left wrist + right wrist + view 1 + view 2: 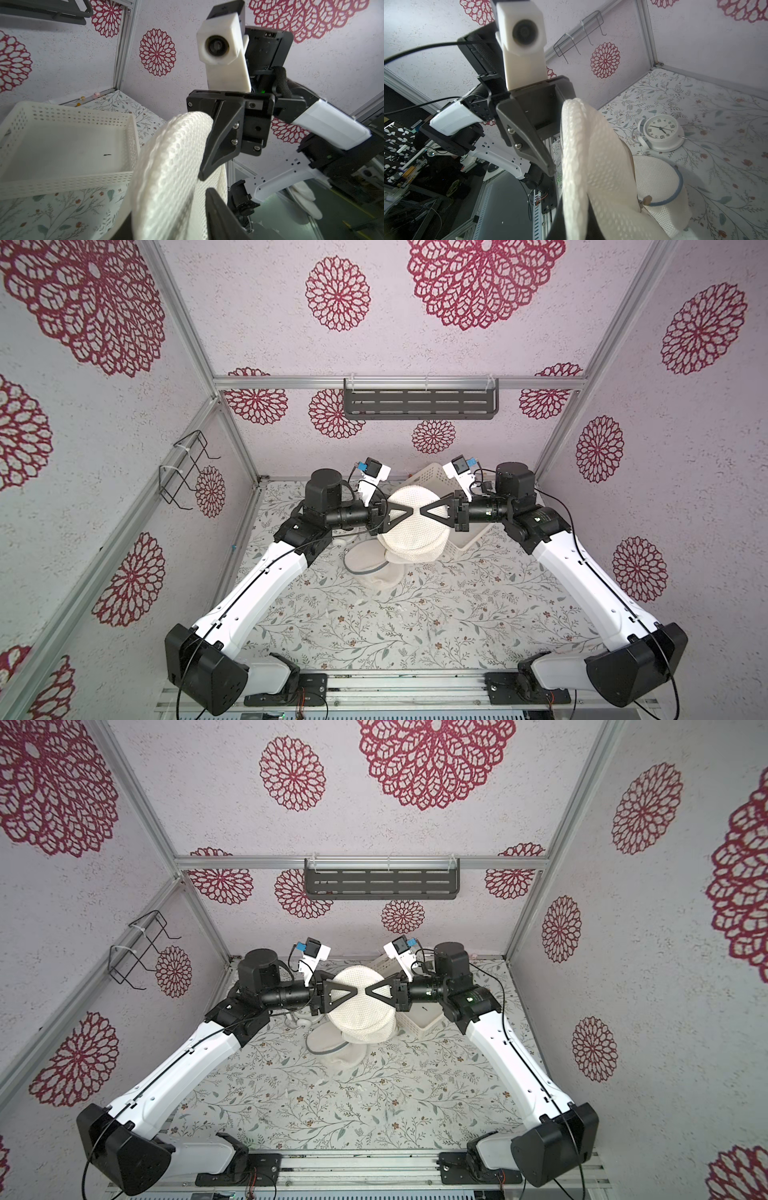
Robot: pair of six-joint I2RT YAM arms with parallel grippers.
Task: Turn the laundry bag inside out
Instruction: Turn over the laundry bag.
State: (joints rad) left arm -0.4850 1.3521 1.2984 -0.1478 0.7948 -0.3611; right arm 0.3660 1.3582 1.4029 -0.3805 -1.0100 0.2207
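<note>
you have the laundry bag [415,531] lifted off the desk [374,635] near its far middle, in front of the white basket [432,472]. its upper part stands as a rounded mesh dome between the arms. its lower part hangs clear of the desk, where a grey-blue hoop [365,570] marks a separate small mesh bag.

the right claw [423,511] is fully closed, pinching a fold at the crown of the dome. the left claw [409,511] meets it almost tip to tip from the other side. its fingers stand part-way apart with a thick fold of mesh filling the gap and touching both, so it reads as a hold on the bag, though how firm i cannot tell.

by my reading you are at the gripping stage, not the turning stage: both holds sit on the closed end and nothing has gone through the mouth yet. the next move calls for confirming the left hold, then keeping one claw on the fabric while the other goes to the mouth, so the closed end can be fed down through the opening. mind the clock [662,128] lying on the desk just beside the separate small bag.
</note>
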